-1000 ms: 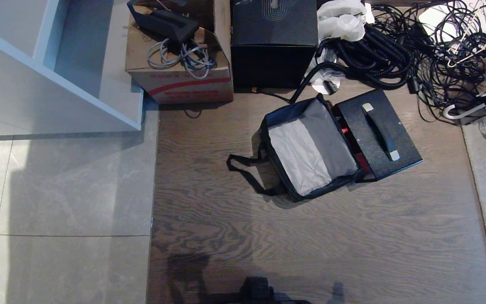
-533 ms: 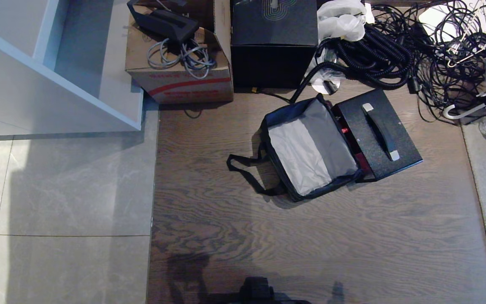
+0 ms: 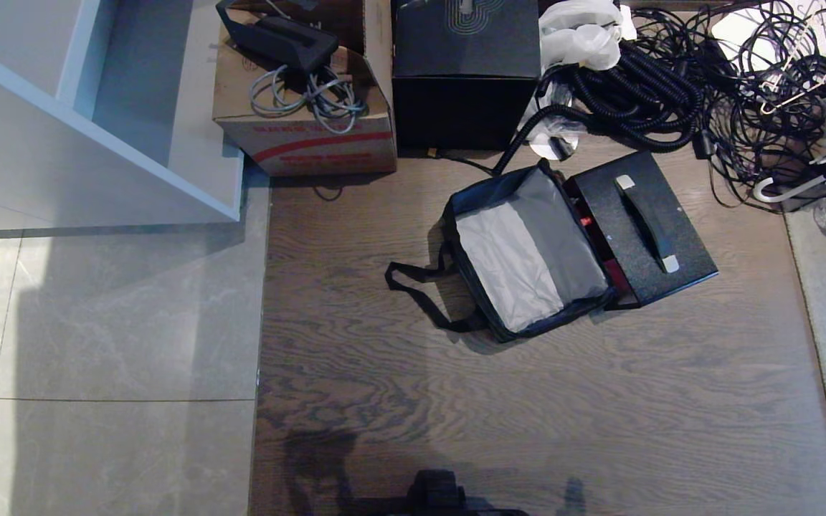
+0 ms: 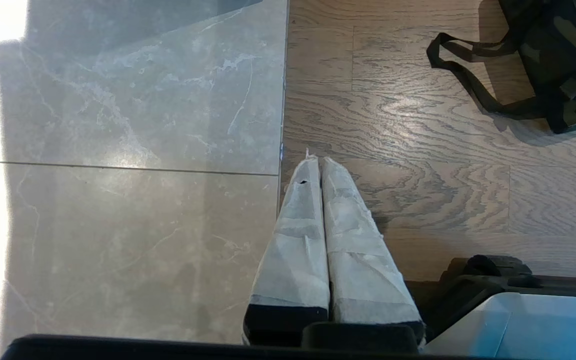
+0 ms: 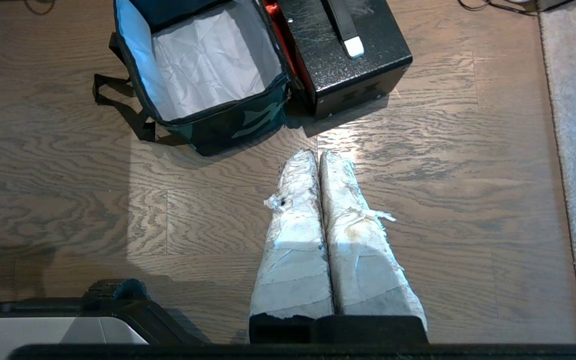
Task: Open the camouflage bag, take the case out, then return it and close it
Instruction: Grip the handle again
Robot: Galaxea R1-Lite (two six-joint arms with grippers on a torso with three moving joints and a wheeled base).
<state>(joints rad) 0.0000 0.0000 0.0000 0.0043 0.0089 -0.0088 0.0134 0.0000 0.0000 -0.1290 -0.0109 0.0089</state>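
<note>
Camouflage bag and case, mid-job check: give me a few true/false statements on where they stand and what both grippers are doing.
1. The camouflage bag lies open with its grey inside showing. True.
2. The case is inside the bag. False: it sits on the wooden floor beside the bag, on its red-lined flap side.
3. The right gripper is shut on the case's handle. False: it is shut on nothing, hanging over bare floor short of bag and case.
4. The left gripper is shut and holds nothing. True.
5. The bag's shoulder strap lies on top of the case. False: it trails on the floor on the bag's far side from the case.
</note>
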